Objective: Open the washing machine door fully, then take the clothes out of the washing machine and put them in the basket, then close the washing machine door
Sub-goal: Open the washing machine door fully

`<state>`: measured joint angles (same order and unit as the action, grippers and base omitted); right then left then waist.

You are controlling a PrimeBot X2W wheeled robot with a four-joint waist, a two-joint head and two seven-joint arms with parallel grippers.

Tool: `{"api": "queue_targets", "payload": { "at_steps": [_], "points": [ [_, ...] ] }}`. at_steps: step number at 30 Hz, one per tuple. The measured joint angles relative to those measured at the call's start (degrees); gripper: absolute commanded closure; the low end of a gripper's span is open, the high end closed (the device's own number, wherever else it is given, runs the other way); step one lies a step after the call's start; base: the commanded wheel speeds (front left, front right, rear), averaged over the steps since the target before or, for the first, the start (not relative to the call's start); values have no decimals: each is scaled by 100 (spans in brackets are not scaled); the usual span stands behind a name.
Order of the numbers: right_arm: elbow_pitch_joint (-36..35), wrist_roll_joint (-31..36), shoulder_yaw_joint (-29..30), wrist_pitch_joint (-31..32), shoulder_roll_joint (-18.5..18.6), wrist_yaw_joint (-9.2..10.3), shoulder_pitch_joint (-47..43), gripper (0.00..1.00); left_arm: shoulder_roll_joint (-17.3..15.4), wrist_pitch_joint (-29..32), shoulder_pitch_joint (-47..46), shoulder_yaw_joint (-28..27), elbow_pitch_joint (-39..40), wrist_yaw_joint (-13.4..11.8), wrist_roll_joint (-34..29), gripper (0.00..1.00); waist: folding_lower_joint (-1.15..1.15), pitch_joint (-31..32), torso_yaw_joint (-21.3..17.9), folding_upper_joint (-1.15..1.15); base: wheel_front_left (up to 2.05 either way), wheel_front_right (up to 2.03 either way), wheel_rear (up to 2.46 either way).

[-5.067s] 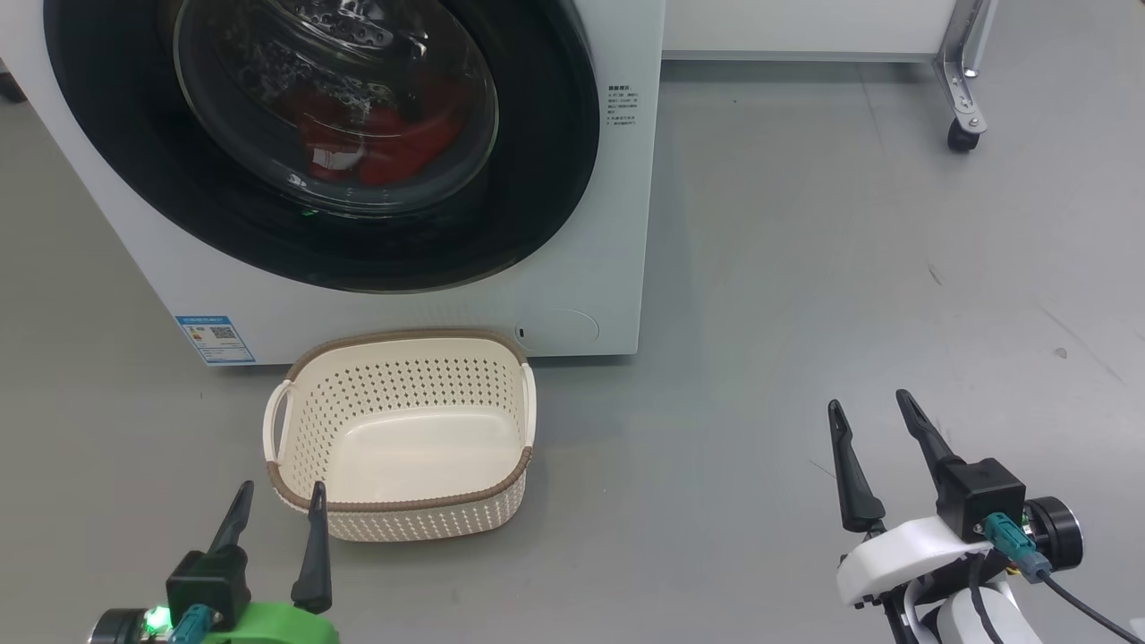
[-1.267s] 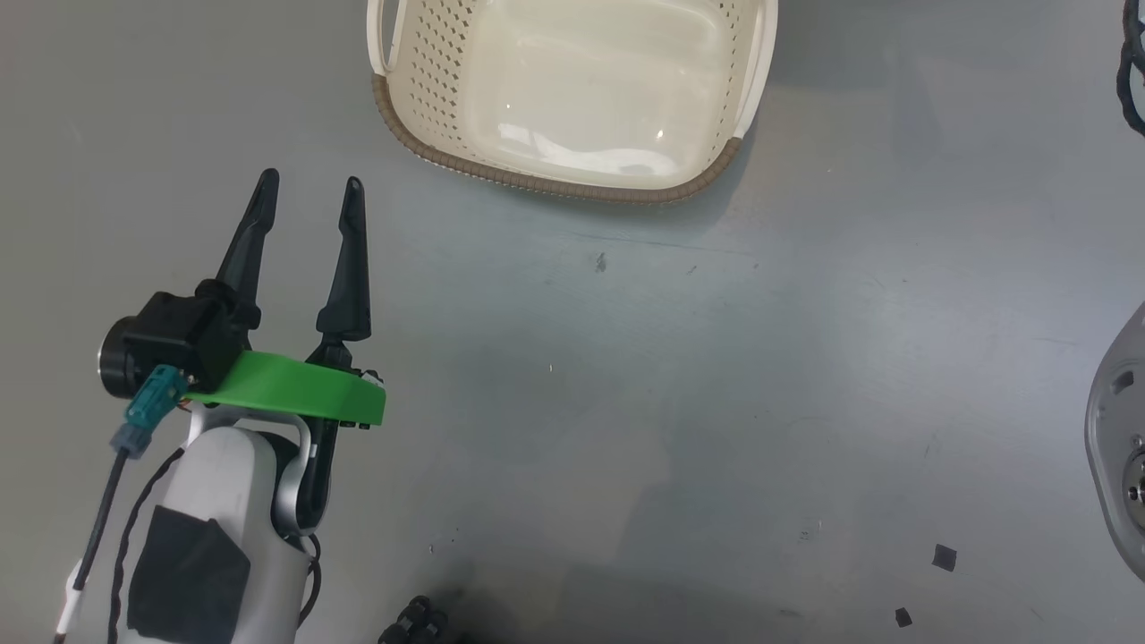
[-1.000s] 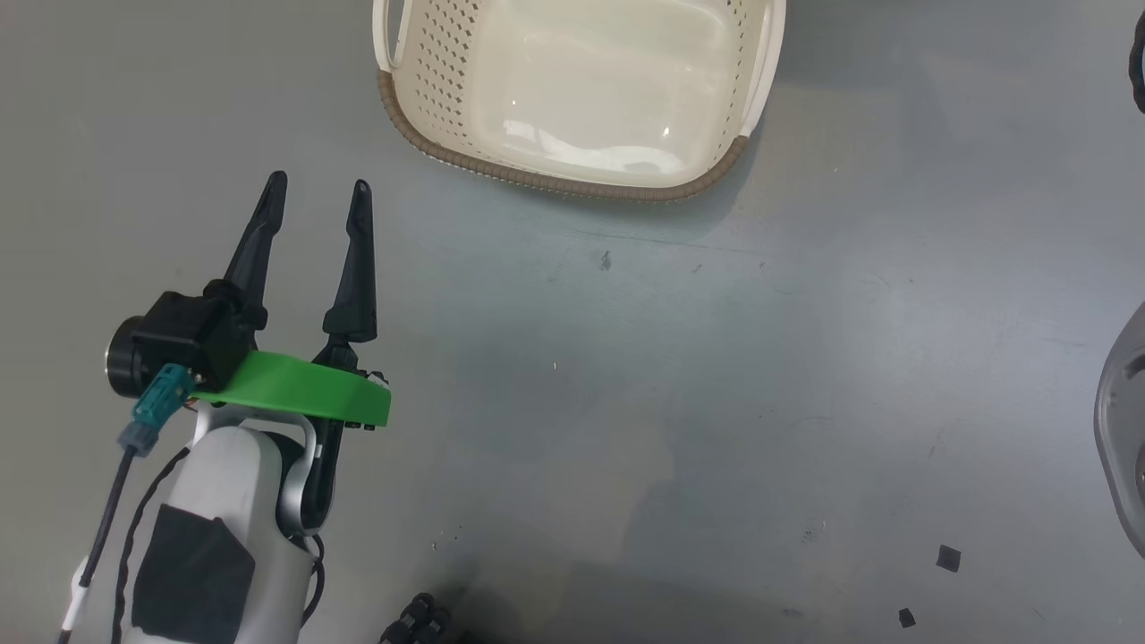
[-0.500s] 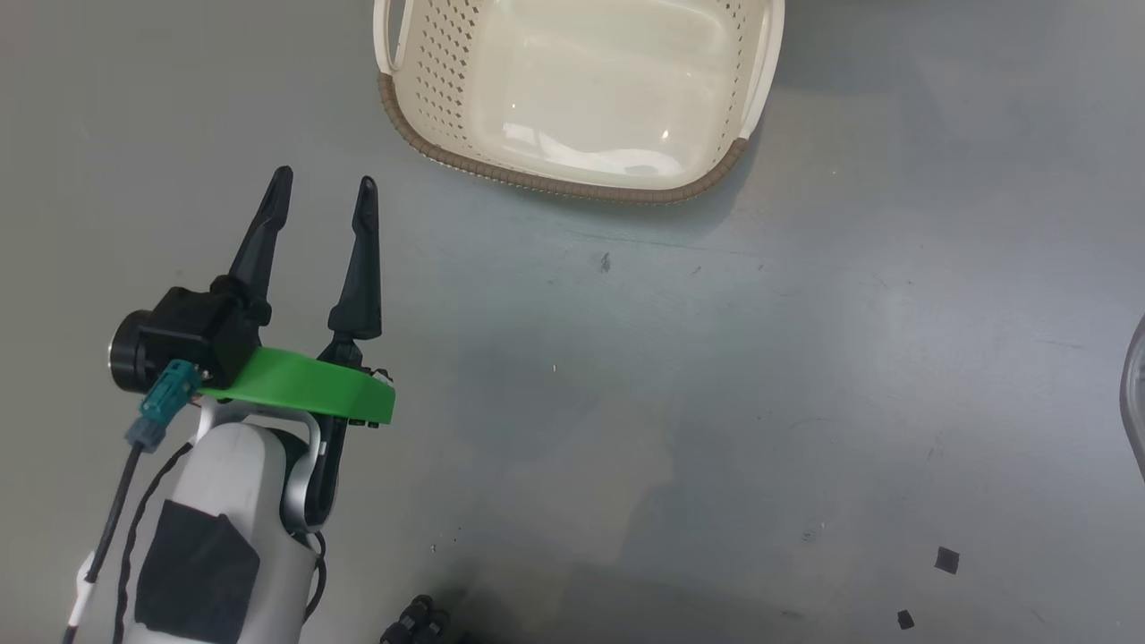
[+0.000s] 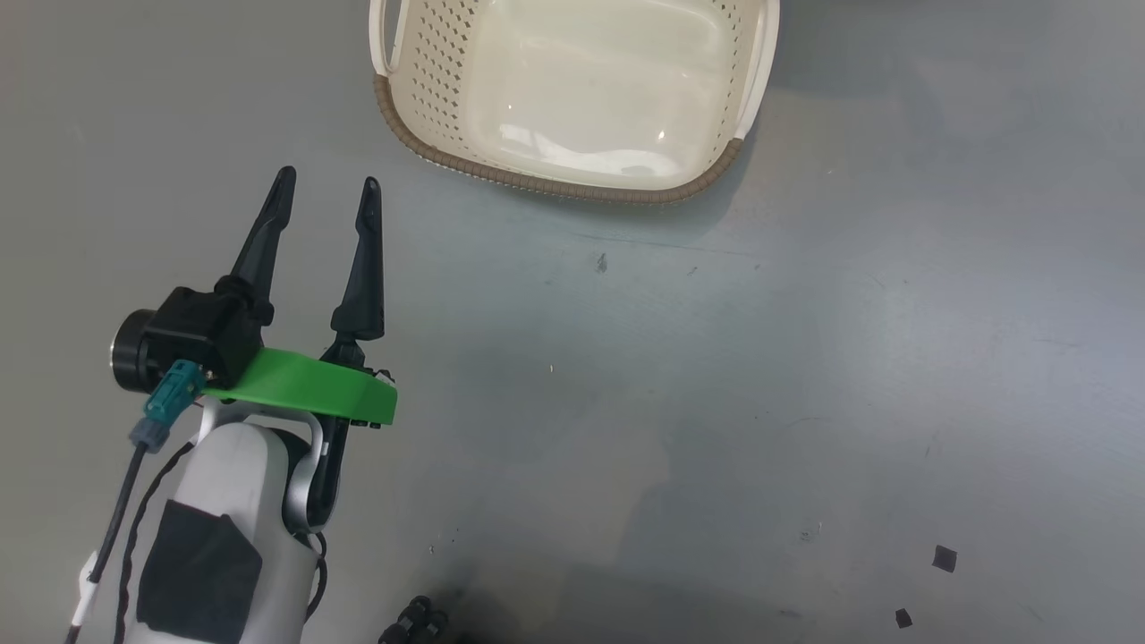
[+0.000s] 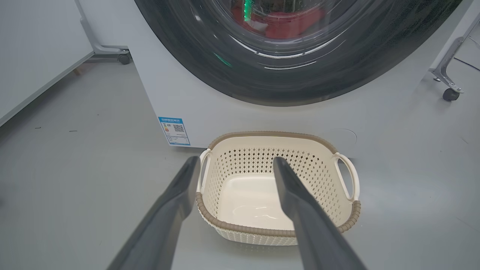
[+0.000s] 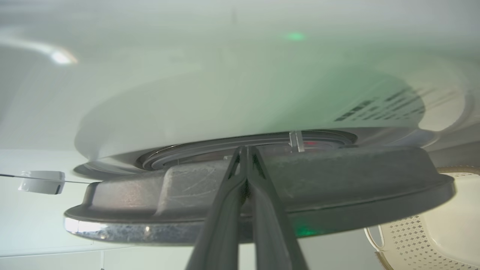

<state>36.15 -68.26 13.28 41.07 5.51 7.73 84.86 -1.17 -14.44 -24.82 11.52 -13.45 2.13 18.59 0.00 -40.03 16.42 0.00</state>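
Up by the washing machine door (image 7: 337, 176), the right gripper (image 7: 245, 149) has its two long fingers pressed flat together, with nothing between them. The tips lie over the grey inner side of the door, close to its edge. I cannot tell if they touch it. From the right wrist view the door looks to stand a little way off the white front of the washing machine (image 6: 262, 120), so I think it is partly open and not yet wide open. Lower down, the left gripper (image 5: 327, 177) hangs over the grey floor (image 5: 716, 376) with its fingers wide apart and empty, and it points toward the basket (image 5: 555, 183). The basket sits on the floor just in front of the machine, under the door, and there is nothing in it. The clothes (image 6: 292, 26) are red and lie inside the drum, behind the glass. So the job looks to be at its first step, opening the door. Next, I think the right gripper needs to push the door round on its hinge until it can go no further. The door is smooth and shiny, so the closed fingers could slide off, and a slow, steady push would be best. After that a gripper can reach into the drum for the clothes and drop them in the basket.
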Motion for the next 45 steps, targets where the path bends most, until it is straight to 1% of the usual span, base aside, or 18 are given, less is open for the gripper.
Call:
{"api": "queue_targets", "payload": {
  "at_steps": [7, 13, 17, 24, 27, 30, 34, 45],
  "points": [
    [230, 119, 80, -151, -64, 0, 223, 100, 0, -1, 0, 1, 10, 0, -5, 0, 0, -44, -6, 0, 0, 0, 0],
    [486, 131, 78, -145, -45, -1, 331, 100, 0, 0, 0, 8, 34, 0, -4, 0, 0, -94, -10, 0, 0, 0, 0],
    [681, 124, 77, -1, -3, -1, 392, 100, 1, -1, 0, 27, 44, 0, -3, 0, 0, -112, -11, 0, 0, 0, 0],
    [786, 16, 59, 207, 15, 0, 416, 100, 1, 0, -1, 27, 35, 0, -3, 0, 0, -97, -17, 0, 0, 0, 0],
    [815, -182, 124, 244, -8, 0, 415, 100, 1, 0, -1, 33, 23, 0, -3, 0, 0, -45, -26, 0, 0, 0, 0],
    [820, -226, 130, 277, -13, 0, 405, 100, 1, -1, -1, 29, 20, -1, -4, 0, 0, -4, -33, 0, 0, 0, 0],
    [890, -279, 81, 416, -10, 0, 278, 100, 1, 0, -1, -16, -11, -37, -32, 0, 0, 117, -76, 0, 0, 0, 0],
    [1053, -332, -133, 625, -34, -1, -35, 100, 1, 0, 9, -31, -46, -40, -63, 0, 0, 372, -195, 0, 0, 0, 0]
  ]
}}
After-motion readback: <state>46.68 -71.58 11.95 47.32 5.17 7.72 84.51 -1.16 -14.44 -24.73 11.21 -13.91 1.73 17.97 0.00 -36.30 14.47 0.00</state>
